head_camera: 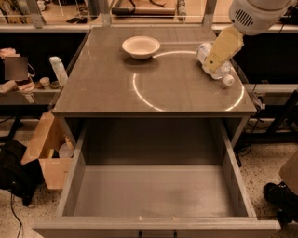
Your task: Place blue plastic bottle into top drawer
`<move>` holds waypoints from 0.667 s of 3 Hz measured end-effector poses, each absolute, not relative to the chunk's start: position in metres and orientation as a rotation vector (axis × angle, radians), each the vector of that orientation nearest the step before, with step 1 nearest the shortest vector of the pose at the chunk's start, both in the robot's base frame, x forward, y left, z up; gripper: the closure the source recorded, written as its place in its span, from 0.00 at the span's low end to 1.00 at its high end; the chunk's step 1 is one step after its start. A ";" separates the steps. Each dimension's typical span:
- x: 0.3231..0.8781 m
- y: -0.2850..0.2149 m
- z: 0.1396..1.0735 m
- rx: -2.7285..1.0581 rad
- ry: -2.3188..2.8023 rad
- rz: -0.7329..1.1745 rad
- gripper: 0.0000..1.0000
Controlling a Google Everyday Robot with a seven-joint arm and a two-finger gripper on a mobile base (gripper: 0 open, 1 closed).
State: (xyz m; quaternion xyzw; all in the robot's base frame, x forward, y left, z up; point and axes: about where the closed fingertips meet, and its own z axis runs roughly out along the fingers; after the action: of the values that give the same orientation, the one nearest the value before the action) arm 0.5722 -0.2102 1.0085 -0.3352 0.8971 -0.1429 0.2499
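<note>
The gripper (215, 61), low over the right rear of the worktop (102, 88), hides the middle of the blue plastic bottle (223, 74). The top edge cuts off the arm's white housing (256, 14), and the bottom edge cuts the front of the top drawer (77, 172).

White vented wrist housing (257, 14); tan end effector (215, 60), upper right.
</note>
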 end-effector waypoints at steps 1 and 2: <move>0.573 -0.210 1.011 -0.911 2.438 -0.396 0.00; 0.582 -0.210 1.013 -0.928 2.423 -0.412 0.00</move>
State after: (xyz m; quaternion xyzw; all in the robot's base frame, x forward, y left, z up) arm 0.5822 -0.2098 1.0126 -0.3415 0.8920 -0.1515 0.2546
